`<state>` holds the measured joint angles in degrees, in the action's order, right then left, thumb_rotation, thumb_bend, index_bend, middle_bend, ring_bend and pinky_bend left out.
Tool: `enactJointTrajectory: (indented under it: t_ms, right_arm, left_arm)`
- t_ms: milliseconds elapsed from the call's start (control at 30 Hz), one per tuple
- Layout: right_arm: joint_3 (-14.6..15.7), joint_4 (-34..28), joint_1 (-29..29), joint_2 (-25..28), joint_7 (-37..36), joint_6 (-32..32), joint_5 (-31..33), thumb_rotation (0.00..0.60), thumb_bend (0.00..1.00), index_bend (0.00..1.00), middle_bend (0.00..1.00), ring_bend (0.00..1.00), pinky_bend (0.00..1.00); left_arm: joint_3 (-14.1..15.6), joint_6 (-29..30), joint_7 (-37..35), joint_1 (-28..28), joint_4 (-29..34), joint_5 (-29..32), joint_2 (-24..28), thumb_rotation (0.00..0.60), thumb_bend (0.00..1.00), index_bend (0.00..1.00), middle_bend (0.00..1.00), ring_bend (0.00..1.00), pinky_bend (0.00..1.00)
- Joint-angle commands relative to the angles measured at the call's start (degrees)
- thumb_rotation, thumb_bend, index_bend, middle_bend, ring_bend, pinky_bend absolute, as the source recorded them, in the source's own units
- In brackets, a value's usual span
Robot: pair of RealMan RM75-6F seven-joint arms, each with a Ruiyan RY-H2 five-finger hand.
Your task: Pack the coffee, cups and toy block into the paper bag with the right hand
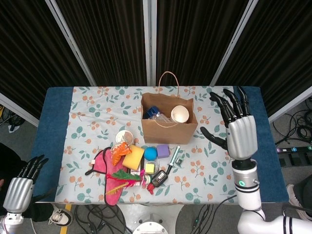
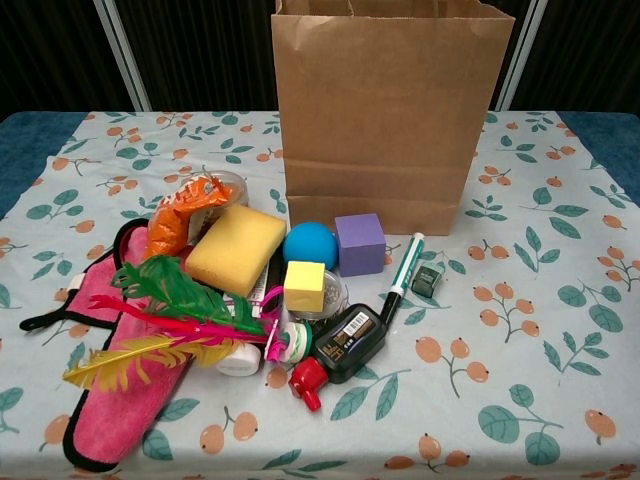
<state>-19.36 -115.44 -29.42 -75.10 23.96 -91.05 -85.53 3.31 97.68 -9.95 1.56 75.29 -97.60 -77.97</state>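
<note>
Brown paper bag point(image 1: 168, 127) stands upright at bench centre, handle loop up, mouth open. Inside, per head view: white paper cup point(image 1: 179, 113) at the right side, blue items point(image 1: 154, 112) at the left (can't tell what exactly).

Right hand point(image 1: 238, 130) is off to the right of the bag, apart from it, over the floral-cloth bench point(image 1: 214, 161); fingers spread wide, thumb out toward the bag, nothing held. Not seen in chest view.

Purple toy cube point(image 2: 360, 243) sits on the cloth just in front of the bag, beside a blue ball point(image 2: 309, 244), well to the left of the right hand. Yellow sponge block point(image 2: 236, 248) lies left of the ball; small yellow cube point(image 2: 305, 285) in front of it. Green-capped marker point(image 2: 402, 275) w/ black bottle point(image 2: 346, 343) lie right of those.

Left hand point(image 1: 20, 185) low at frame's bottom-left, off the bench, fingers extended together, empty.
</note>
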Motion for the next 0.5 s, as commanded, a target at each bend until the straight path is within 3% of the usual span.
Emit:
enactJointTrajectory:
  t_ms: [33, 300, 500]
  right_arm:
    - [7.64, 0.85, 6.64, 3.8, -6.49, -2.48, -4.44, 0.6, 0.0, 0.15, 0.3, 0.14, 0.02]
    - [18.1, 4.32, 11.86, 4.21, -15.32, 2.96, -4.47, 0.6, 0.0, 0.16, 0.34, 0.19, 0.05]
    - [20.33, 5.7, 11.02, -0.08, -14.43, 9.3, -4.59, 0.6, 0.0, 0.18, 0.35, 0.21, 0.07]
  left_arm:
    - [0.15, -0.14, 0.26, -0.03, 0.05, -0.14, -0.04, 0.6, 0.16, 0.18, 0.19, 0.12, 0.23]
    - [0.14, -0.03, 0.74, 0.03, 0.14, -0.18, -0.21, 0.6, 0.16, 0.18, 0.19, 0.12, 0.23]
    - [-0.02, 0.27, 0.58, 0.06, 0.11, -0.16, -0.24, 0.6, 0.16, 0.18, 0.19, 0.12, 0.23]
